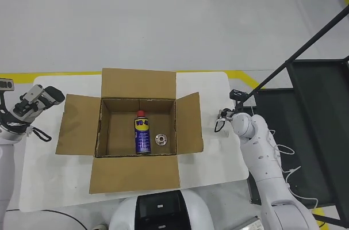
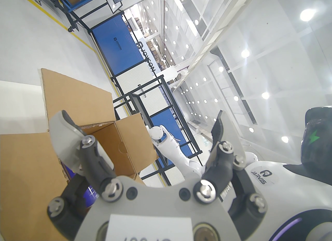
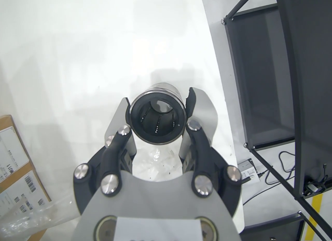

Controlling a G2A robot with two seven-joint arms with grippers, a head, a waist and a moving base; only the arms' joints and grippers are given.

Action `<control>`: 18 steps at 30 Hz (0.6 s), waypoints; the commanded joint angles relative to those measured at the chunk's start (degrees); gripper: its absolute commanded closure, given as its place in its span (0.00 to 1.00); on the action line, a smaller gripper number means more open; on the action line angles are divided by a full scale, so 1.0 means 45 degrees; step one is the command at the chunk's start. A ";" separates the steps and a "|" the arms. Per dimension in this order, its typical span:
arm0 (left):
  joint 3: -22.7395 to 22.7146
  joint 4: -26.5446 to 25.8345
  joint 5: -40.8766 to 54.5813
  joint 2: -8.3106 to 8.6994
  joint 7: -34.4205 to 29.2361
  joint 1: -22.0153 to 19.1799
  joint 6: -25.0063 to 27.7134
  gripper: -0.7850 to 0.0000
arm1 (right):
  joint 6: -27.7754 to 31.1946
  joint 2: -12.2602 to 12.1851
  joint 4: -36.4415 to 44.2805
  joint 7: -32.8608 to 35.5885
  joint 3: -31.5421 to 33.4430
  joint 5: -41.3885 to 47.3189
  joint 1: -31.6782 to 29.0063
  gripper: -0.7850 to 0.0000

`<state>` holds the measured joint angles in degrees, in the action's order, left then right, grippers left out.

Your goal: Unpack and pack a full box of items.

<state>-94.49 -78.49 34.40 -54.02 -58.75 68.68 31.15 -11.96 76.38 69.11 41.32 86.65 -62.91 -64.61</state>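
open cardboard box [image 1: 138, 172] mid table [image 1: 48, 184]; top view shows blue spray can [image 1: 142, 133] and small metal flange [image 1: 160, 138] lying inside

right wrist view: right gripper [image 3: 159, 96] clamped on metal bearing sleeve [image 3: 158, 120], above table right of box

left gripper [image 2: 141, 117] fingers spread wide, left of box

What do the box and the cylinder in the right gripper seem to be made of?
The box: matte brown cardboard, judging by its folded flaps. The cylinder in the right gripper: likely steel, its shell bright and reflective; the dark lining could be plastic.
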 commanded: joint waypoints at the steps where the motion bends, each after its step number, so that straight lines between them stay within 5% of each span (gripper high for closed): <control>1: 0.0000 0.0000 0.0000 0.0000 0.0000 0.0000 0.0000 0.00 | -0.0082 0.0000 0.0012 -0.0083 -0.0037 -0.0011 -0.0011 0.00; 10: 0.0000 0.0000 0.0000 0.0000 0.0000 0.0000 0.0000 0.00 | -0.0069 -0.0046 0.0811 -0.0016 0.0228 0.0695 -0.0306 0.00; 18: 0.0000 0.0000 0.0000 0.0000 0.0000 0.0000 0.0000 0.00 | -0.0420 -0.0198 0.5859 0.0341 0.1303 0.1457 -0.2058 0.00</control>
<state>-94.49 -78.49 34.40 -54.02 -58.75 68.68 31.15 -13.56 75.57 91.01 42.43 91.87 -56.65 -72.97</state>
